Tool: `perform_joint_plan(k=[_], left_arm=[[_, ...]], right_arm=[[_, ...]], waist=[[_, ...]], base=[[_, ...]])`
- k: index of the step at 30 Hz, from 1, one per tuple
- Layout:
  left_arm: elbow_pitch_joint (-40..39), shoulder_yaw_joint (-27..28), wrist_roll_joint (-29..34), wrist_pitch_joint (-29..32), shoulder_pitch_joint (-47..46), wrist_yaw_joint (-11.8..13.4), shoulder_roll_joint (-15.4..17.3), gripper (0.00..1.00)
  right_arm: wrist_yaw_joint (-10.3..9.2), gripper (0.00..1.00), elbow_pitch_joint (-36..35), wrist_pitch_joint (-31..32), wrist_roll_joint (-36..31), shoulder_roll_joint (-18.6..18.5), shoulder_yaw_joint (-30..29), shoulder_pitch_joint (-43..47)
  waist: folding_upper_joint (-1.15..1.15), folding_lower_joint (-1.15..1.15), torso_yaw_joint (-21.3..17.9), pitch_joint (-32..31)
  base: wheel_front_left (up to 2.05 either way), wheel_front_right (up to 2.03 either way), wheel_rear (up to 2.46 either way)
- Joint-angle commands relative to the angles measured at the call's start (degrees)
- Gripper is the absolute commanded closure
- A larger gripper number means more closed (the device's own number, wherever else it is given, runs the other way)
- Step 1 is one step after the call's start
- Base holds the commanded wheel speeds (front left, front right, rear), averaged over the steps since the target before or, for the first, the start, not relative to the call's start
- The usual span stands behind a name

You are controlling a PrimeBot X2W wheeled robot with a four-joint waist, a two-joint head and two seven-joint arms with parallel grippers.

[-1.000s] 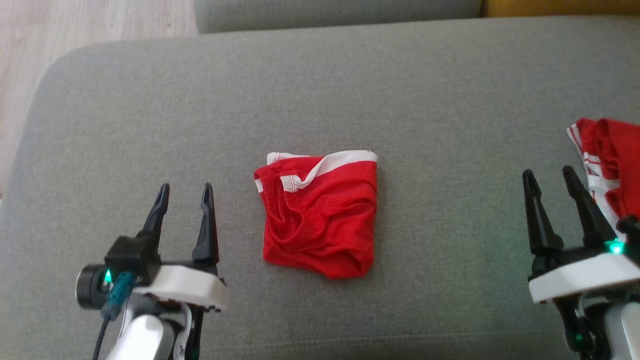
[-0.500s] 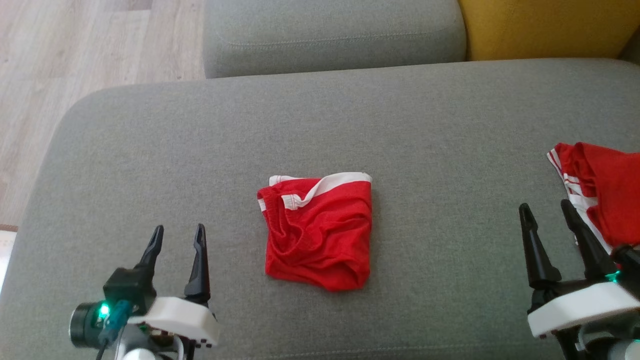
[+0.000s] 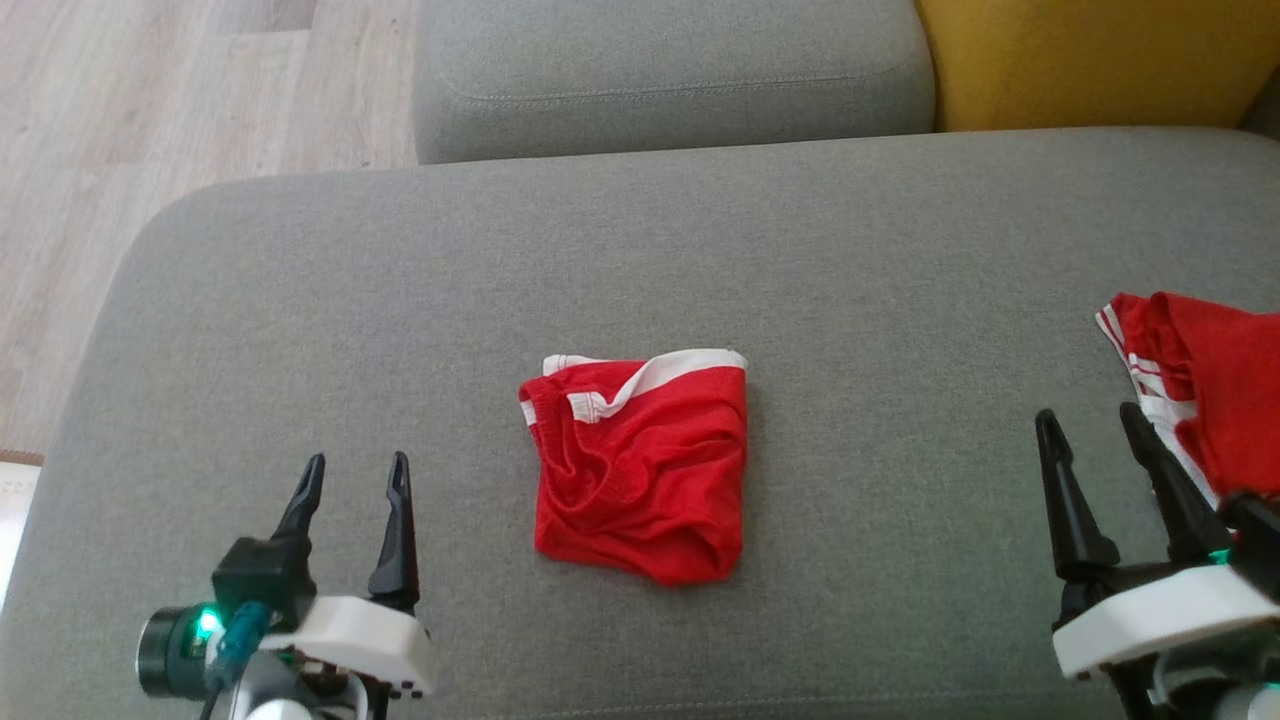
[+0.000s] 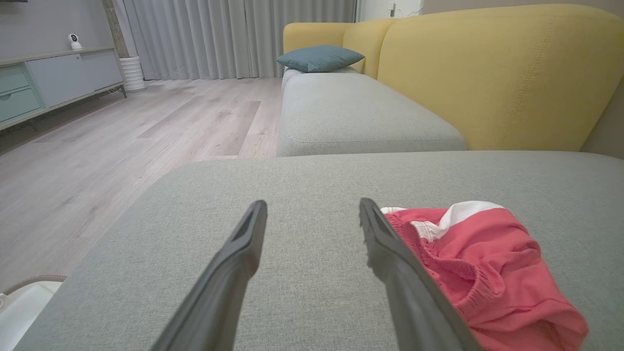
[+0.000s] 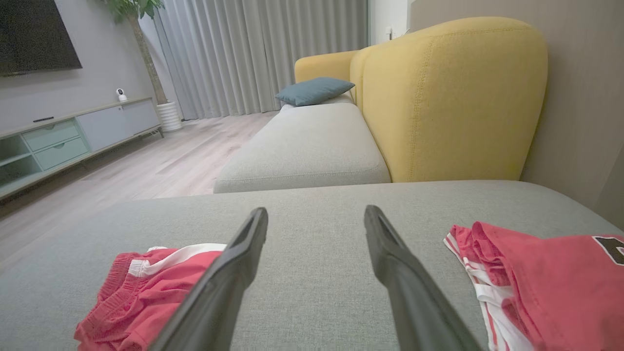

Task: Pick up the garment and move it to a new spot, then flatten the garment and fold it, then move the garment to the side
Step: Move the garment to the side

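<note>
Red garment (image 3: pixel 637 465) lies between the two open jaws, touching neither.

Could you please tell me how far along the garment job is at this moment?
Looks done: the shorts lie in a compact, somewhat wrinkled fold in the middle of the cushion. In hand: nothing; the left gripper and right gripper are open and apart from the cloth. Left: probably moving the shorts to the side, perhaps towards the second garment at the right edge.
</note>
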Motion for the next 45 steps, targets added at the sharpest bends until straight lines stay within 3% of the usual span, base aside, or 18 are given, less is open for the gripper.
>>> perform_joint_plan(k=[1,10,18,24,30,36,40,41,42,43,45], left_arm=[[-1.6,2.2,0.5,0.0,-2.6,0.5,1.3,0.00],[-2.0,1.6,1.4,-0.3,-3.6,0.9,1.6,0.00],[-3.5,0.6,2.7,-0.8,-7.2,0.5,1.3,0.00],[-3.9,0.3,3.5,-2.5,-11.3,0.2,0.3,0.00],[-3.0,-0.6,4.2,-4.2,-14.6,-0.7,-1.3,0.00],[-2.3,-1.0,4.9,-5.1,-15.7,-1.3,-2.3,0.00],[-1.9,-0.9,5.0,-5.3,-15.8,-1.8,-2.7,0.00],[-1.8,-0.8,5.1,-5.3,-15.9,-1.8,-2.8,0.00],[-1.6,-0.8,5.1,-5.3,-15.9,-1.9,-2.9,0.00],[-1.5,-0.8,5.2,-5.3,-15.9,-2.0,-3.0,0.00],[-1.5,-0.8,5.2,-5.4,-15.9,-2.0,-3.1,0.00]], right_arm=[[0.39,0.00,-2.4,0.1,-0.3,-0.7,1.0,-1.0],[0.39,0.00,-2.2,0.6,-0.3,-0.9,1.0,-1.3],[0.39,0.00,2.3,1.7,0.8,-2.0,3.6,-4.4],[0.39,0.00,11.3,1.1,2.6,-2.9,9.7,-12.2],[0.39,0.00,22.9,0.3,4.6,-1.3,13.9,-17.7],[0.39,0.00,31.2,0.3,6.4,0.7,16.5,-21.1],[0.39,0.00,35.7,3.6,6.8,1.3,17.7,-22.4],[0.39,0.49,36.5,4.5,7.0,1.4,18.1,-22.6],[0.39,0.83,36.8,5.0,6.7,1.3,18.5,-22.9],[0.39,1.00,36.9,4.9,6.2,1.2,18.8,-23.1],[0.39,1.00,36.9,5.0,5.7,1.0,19.1,-23.3]], waist=[[0.00,0.00,0.0,0.0],[0.00,0.00,1.1,0.5],[0.00,0.00,5.3,4.7],[0.00,0.00,9.4,9.1],[0.00,0.00,12.7,11.8],[0.00,0.00,14.1,12.6],[0.00,0.00,14.4,12.8],[0.00,0.00,14.4,12.9],[0.00,0.00,14.3,12.8],[0.00,0.00,14.2,12.8],[0.00,0.00,14.0,12.7]], base=[[0.00,0.00,0.00],[0.00,0.00,0.00],[0.00,0.00,0.00],[0.00,0.00,0.00],[0.00,0.00,0.00],[0.00,0.00,0.00],[0.00,0.00,0.00],[0.00,0.00,0.00],[0.00,0.00,0.00],[0.00,0.00,0.00],[0.00,0.00,0.00]])
